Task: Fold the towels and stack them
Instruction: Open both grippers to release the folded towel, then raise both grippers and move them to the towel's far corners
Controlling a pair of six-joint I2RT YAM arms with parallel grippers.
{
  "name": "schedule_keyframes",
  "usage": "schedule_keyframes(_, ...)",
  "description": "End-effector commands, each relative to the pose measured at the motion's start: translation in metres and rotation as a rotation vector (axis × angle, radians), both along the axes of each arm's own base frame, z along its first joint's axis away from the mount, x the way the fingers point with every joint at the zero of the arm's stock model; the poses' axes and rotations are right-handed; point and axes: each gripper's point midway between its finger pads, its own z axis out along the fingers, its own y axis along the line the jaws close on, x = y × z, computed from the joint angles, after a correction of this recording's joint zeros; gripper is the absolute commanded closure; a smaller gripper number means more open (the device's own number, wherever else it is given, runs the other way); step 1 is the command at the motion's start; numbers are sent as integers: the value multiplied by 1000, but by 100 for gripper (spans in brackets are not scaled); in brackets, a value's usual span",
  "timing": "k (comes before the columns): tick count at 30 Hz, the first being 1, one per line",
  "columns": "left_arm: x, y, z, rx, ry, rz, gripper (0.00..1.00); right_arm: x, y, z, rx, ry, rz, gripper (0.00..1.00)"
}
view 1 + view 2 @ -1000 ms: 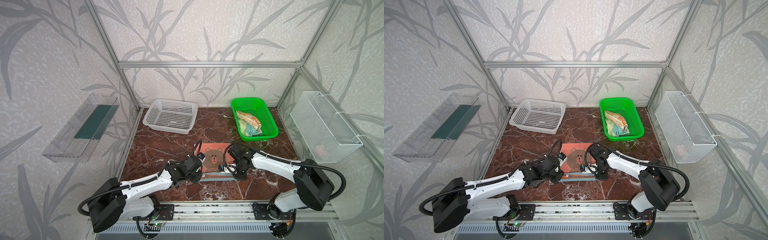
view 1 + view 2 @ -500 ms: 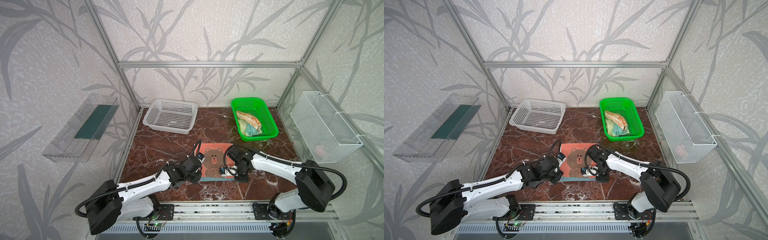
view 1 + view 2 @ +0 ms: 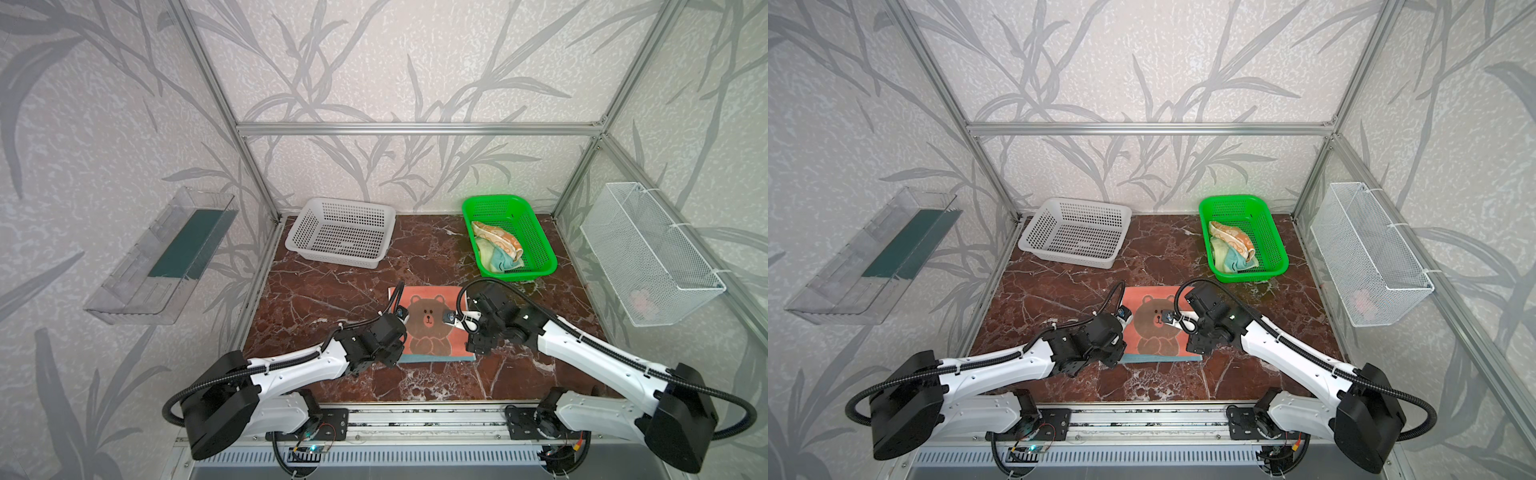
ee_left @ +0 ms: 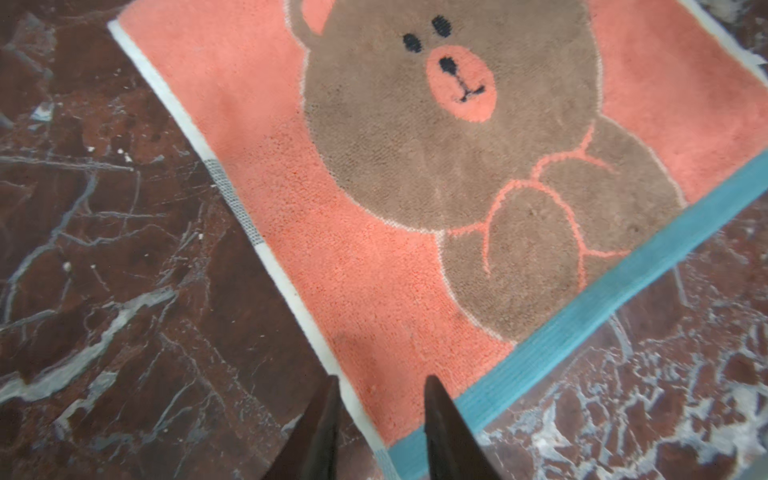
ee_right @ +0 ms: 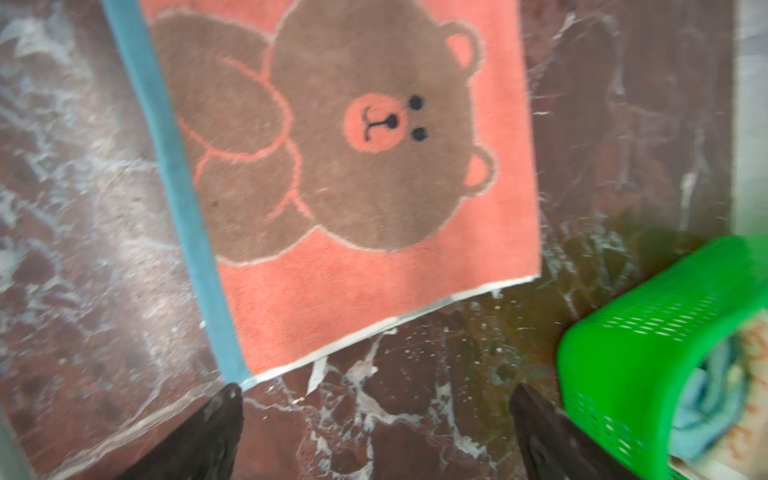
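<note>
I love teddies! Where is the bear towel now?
In both top views the bear towel lies flat on the marble table, front middle, closer to the front than the green basket and the white basket.

Your right gripper [image 5: 376, 392] spreads its jaws wide, dropping its corner. The bear towel [image 3: 430, 332] settles flat, and your left gripper [image 4: 380, 380] loosens too.

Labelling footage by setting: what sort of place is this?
Probably a robot test cell: aluminium frame, wallpaper panels, marble-look tabletop, and left arm and right arm mounted on a front rail.
</note>
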Motion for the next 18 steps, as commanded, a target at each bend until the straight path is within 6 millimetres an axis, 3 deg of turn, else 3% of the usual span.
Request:
schedule_keyframes(1,23,2,17,-7,-88,109,37,51,-7,39,139,-235,-259,1)
schedule_keyframes(2,26,0,20,-8,-99,102,3,59,-12,45,155,-259,-309,1)
schedule_keyframes(3,30,-3,24,-12,-112,93,1,64,-15,48,172,-254,-348,1)
schedule_keyframes(9,63,-14,40,-8,-142,75,1,85,-9,39,165,-120,-403,1)
schedule_keyframes(13,98,-7,40,-17,-73,106,5,104,-3,26,158,-78,-399,0)
schedule_keyframes(18,128,-15,39,15,-45,38,8,124,-1,16,174,-29,-386,0)
